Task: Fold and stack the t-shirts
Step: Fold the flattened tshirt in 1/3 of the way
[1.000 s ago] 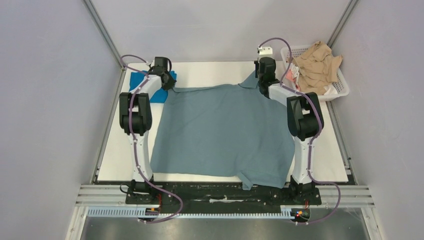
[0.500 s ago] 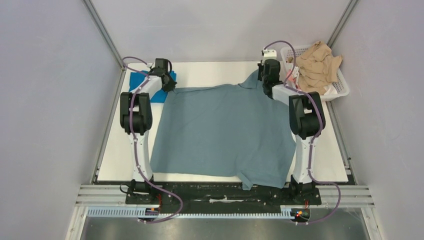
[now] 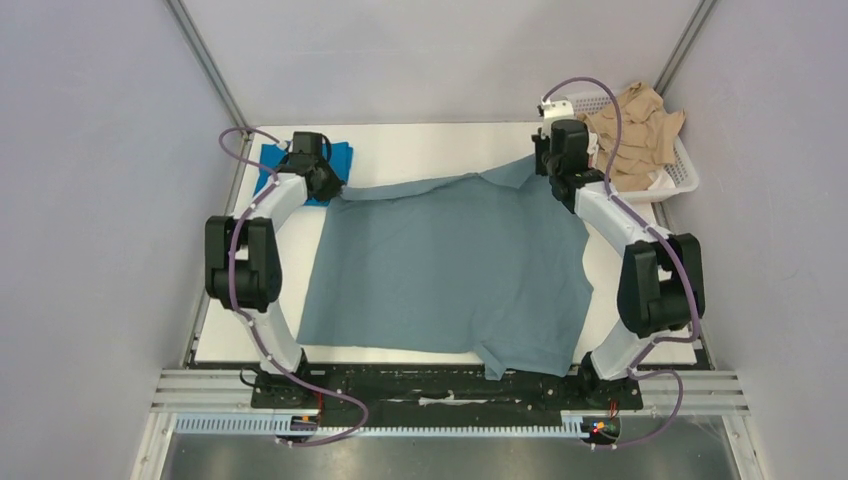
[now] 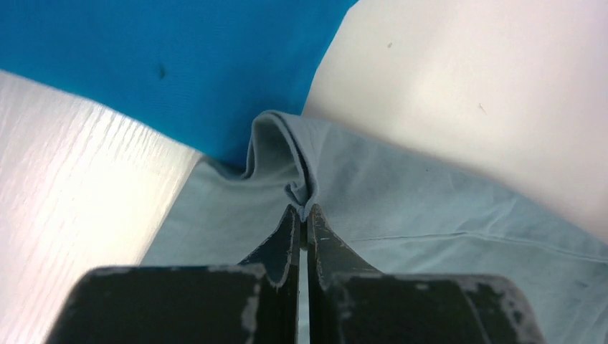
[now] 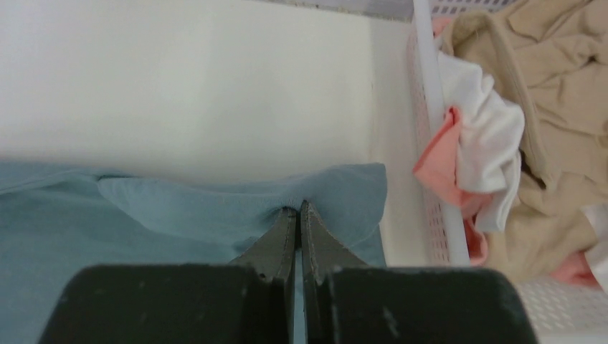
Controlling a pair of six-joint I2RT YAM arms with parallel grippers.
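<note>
White tabletop [image 3: 430, 150]. Large slate grey-blue cloth t-shirt [image 3: 450, 265] spread across it, far corners pinched in clamped left gripper [image 4: 302, 212] and right gripper [image 5: 297, 207]. Bright cobalt blue cloth t-shirt [image 3: 270, 163] far left, possibly folded.

We see a plain slate grey-blue shirt [image 3: 450, 265], a bright cobalt blue shirt [image 3: 272, 162], a white table [image 3: 430, 150], and a white lattice basket [image 3: 682, 172] with beige, white and pink clothes [image 3: 628, 128].

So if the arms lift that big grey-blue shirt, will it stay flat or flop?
Probably flop: the grey-blue shirt bunches into soft folds where the left gripper and right gripper pinch it. It would likely sag between them, as its near corner droops over the table edge.
</note>
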